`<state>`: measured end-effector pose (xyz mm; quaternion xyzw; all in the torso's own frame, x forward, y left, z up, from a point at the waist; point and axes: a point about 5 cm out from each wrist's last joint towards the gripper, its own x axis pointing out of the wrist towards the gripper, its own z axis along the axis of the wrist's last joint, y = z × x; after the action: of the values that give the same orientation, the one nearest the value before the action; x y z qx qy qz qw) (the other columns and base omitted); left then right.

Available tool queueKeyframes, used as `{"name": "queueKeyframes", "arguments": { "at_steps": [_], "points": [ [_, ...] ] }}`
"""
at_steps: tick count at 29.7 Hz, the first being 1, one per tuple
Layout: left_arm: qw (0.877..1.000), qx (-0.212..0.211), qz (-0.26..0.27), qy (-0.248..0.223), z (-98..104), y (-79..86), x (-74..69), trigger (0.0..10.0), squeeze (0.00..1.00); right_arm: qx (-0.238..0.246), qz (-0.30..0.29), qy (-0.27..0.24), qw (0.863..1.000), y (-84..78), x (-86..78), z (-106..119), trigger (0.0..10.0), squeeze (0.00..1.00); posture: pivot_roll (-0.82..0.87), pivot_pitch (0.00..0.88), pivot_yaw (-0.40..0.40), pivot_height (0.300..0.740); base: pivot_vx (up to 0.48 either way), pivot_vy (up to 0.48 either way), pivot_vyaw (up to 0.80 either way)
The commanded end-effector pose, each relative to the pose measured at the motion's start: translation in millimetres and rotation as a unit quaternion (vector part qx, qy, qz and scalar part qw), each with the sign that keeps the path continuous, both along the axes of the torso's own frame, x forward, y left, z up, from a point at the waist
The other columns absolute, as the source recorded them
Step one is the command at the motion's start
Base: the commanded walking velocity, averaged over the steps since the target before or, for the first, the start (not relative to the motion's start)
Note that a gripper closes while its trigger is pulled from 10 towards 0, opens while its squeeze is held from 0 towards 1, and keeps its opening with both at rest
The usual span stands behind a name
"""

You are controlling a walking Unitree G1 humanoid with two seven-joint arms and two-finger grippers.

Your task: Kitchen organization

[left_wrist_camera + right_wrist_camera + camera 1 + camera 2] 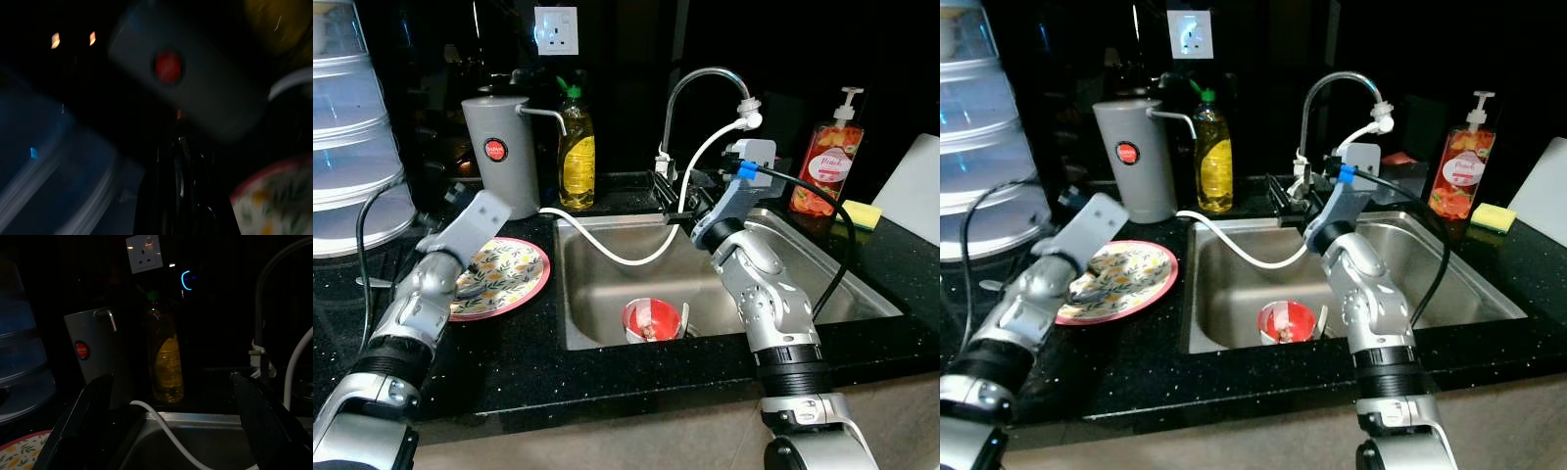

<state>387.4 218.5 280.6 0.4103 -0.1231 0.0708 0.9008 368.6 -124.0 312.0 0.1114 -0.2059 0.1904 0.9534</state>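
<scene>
The right hand (671,196) hovers over the back edge of the steel sink (842,279), beside the base of the curved tap (690,93), its two black fingers (85,423) spread wide with nothing between them. A white hose (607,245) runs from the tap's spout down across the basin and out over the worktop (509,343), passing just under this hand. Down in the sink lies a red-and-white bowl (651,320), well below the hand.

The left hand (450,196) is held over the worktop at the edge of a floral plate with a red rim (514,269), close in front of a grey kettle-like jug (499,152). Its wrist view is too dark and blurred, so I cannot tell how its fingers stand.

The risks, as I judge them: the open right hand could snag the hose or knock the tap if it drops towards the bowl. The yellow dish-soap bottle (576,147) stands near and could be tipped by a sideways swing. On the left, a forward push could nudge the jug, or slide the plate towards the sink's edge. The pump bottle (827,162) and yellow sponge (862,212) sit well apart, out of harm.
</scene>
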Motion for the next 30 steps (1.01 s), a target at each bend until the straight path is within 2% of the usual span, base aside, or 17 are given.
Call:
{"name": "queueKeyframes", "arguments": {
  "at_steps": [1, 3, 4, 7, 8, 9, 12, 13, 16, 19, 20, 22, 23, 24, 25, 27, 30],
  "points": [
    [0.998, 0.009, -0.064, -0.024, 10.8, -18.3, -5.8, 10.0, 0.0, 0.003, -0.014, -0.001, 1.0, -6.5, 0.5, 3.6, 10.0, 0.0, -0.02, 0.016, -0.02, 0.74, 0.0, 0.0, 0.0],
    [0.992, -0.004, -0.12, -0.042, 20.7, -34.7, -12.0, 10.0, 0.0, 0.003, -0.017, -0.001, 1.0, -7.9, 0.6, 3.7, 10.0, 0.0, -0.02, 0.016, -0.02, 0.74, 0.0, 0.0, 0.0],
    [0.992, -0.004, -0.12, -0.042, 20.7, -34.7, -12.0, 10.0, 0.0, 0.003, -0.017, -0.001, 1.0, -7.9, 0.6, 3.7, 10.0, 0.0, -0.02, 0.016, -0.02, 0.74, 0.0, 0.0, 0.0],
    [0.971, -0.059, -0.228, -0.049, 34.1, -62.6, -23.4, 10.0, 0.0, 0.003, -0.022, -0.003, 1.0, -10.4, 0.5, 4.1, 10.0, 0.0, -0.02, 0.012, -0.02, 0.74, 0.0, 0.0, 0.0],
    [0.971, -0.059, -0.228, -0.049, 34.1, -62.6, -23.4, 10.0, 0.0, 0.003, -0.022, -0.003, 1.0, -10.4, 0.5, 4.1, 10.0, 0.0, -0.02, 0.012, -0.02, 0.74, 0.0, 0.0, 0.0],
    [0.96, -0.082, -0.261, -0.05, 37.9, -71.3, -27.1, 10.0, 0.0, 0.003, -0.024, -0.003, 1.0, -11.3, 0.5, 4.5, 10.0, 0.0, -0.02, 0.011, -0.019, 0.74, 0.0, 0.0, 0.0],
    [0.914, -0.175, -0.366, -0.026, 44.0, -95.0, -37.6, 10.0, 0.0, 0.003, -0.032, -0.006, 0.999, -15.0, 0.2, 6.4, 10.0, 0.0, -0.03, 0.009, -0.016, 0.74, 0.0, 0.0, 0.0],
    [0.914, -0.175, -0.366, -0.026, 44.0, -95.0, -37.6, 10.0, 0.0, 0.003, -0.032, -0.006, 0.999, -15.0, 0.2, 6.4, 10.0, 0.0, -0.03, 0.009, -0.016, 0.74, 0.0, 0.0, 0.0],
    [0.882, -0.228, -0.413, 0.023, 36.6, -108.0, -39.5, 10.0, 0.0, 0.0, -0.043, -0.01, 0.999, -19.1, -0.4, 7.5, 10.0, 0.0, -0.04, 0.003, -0.009, 0.74, 0.0, 0.0, 0.0],
    [0.876, -0.239, -0.417, 0.047, 31.2, -111.8, -38.1, 10.0, 0.0, -0.002, -0.047, -0.011, 0.999, -20.7, -0.8, 7.9, 10.0, 0.0, -0.04, 0.003, -0.009, 0.74, 0.0, 0.0, 0.0],
    [0.863, -0.277, -0.415, 0.082, 24.2, -113.4, -33.9, 10.0, 0.0, -0.003, -0.051, -0.013, 0.999, -22.9, -1.4, 8.6, 10.0, 0.0, -0.04, 0.002, -0.006, 0.74, 0.0, 0.0, 0.0],
    [0.835, -0.344, -0.412, 0.122, 15.2, -113.3, -27.6, 10.0, 0.0, -0.007, -0.058, -0.016, 0.998, -25.6, -2.2, 9.4, 10.0, 0.0, -0.05, 0.001, -0.004, 0.74, 0.0, 0.0, 0.0],
    [0.835, -0.344, -0.412, 0.122, 15.2, -113.3, -27.6, 10.0, 0.0, -0.007, -0.058, -0.016, 0.998, -25.6, -2.2, 9.4, 10.0, 0.0, -0.05, 0.001, -0.004, 0.74, 0.0, 0.0, 0.0],
    [0.823, -0.384, -0.391, 0.149, 8.3, -110.5, -20.7, 10.0, 0.0, -0.01, -0.062, -0.017, 0.998, -26.6, -2.5, 9.8, 10.0, 0.0, -0.05, 0.0, -0.003, 0.74, 0.0, 0.0, 0.0],
    [0.805, -0.431, -0.366, 0.182, 0.6, -106.7, -13.7, 10.0, 0.0, -0.015, -0.066, -0.02, 0.998, -27.3, -2.7, 10.3, 10.0, 0.0, -0.05, 0.0, -0.003, 0.74, 0.0, 0.0, 0.0],
    [0.777, -0.491, -0.316, 0.236, -14.8, -99.9, -4.1, 10.0, 0.0, -0.021, -0.073, -0.023, 0.997, -29.0, -2.8, 11.5, 10.0, 0.0, -0.05, 0.0, -0.003, 0.74, 0.0, 0.0, 0.0],
    [0.777, -0.494, -0.307, 0.241, -19.0, -99.4, -3.0, 10.0, 0.0, -0.021, -0.076, -0.023, 0.997, -30.4, -2.5, 11.9, 10.0, 0.0, -0.05, 0.0, -0.004, 0.74, 0.0, 0.0, 0.0]
  ]
}}
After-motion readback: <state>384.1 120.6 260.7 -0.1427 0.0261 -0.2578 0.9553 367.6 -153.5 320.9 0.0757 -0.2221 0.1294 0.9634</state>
